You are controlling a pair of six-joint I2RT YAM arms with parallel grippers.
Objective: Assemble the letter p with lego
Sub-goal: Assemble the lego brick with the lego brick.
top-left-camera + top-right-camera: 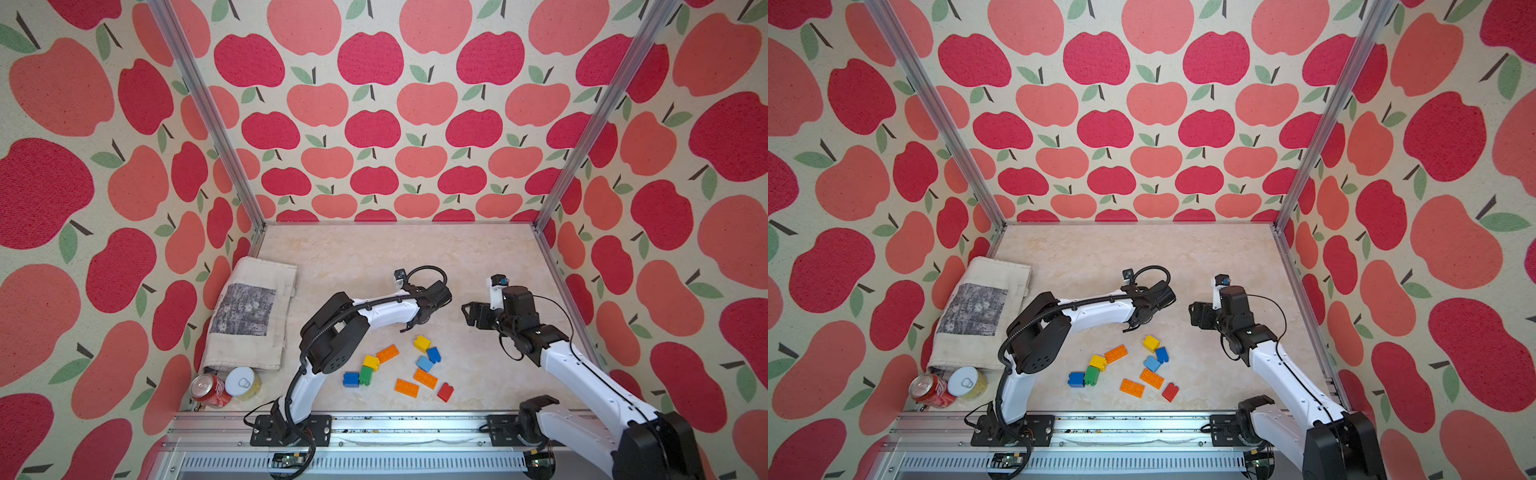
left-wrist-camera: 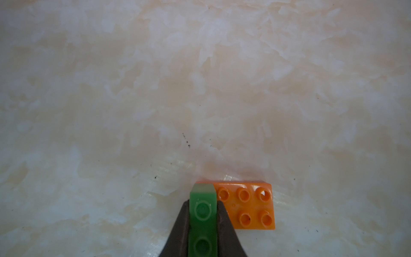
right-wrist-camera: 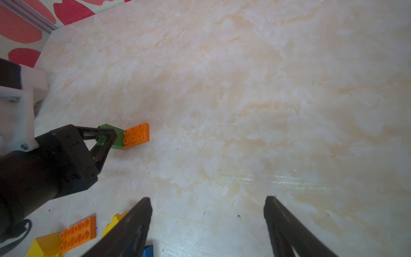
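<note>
My left gripper (image 2: 202, 201) is shut on a green lego brick (image 2: 202, 213), held edge-on between the jaws. The green brick's tip covers one end of a flat orange brick (image 2: 246, 204) lying on the table; whether they are joined I cannot tell. The right wrist view shows the same left gripper (image 3: 106, 138), green brick (image 3: 116, 136) and orange brick (image 3: 136, 134). In both top views the arm hides this pair. My right gripper (image 3: 208, 199) hangs open and empty over bare table (image 1: 467, 311). Loose lego lies near the front: yellow (image 1: 422, 343), blue (image 1: 434, 354), orange (image 1: 387, 353), red (image 1: 445, 392).
More loose bricks lie there: light blue (image 1: 424, 363), yellow (image 1: 370, 362), green (image 1: 366, 375), blue (image 1: 351, 379), two orange (image 1: 407, 387). A folded cloth bag (image 1: 253, 311), red soda can (image 1: 210, 390) and tin can (image 1: 243, 383) sit at the left. Walls enclose three sides.
</note>
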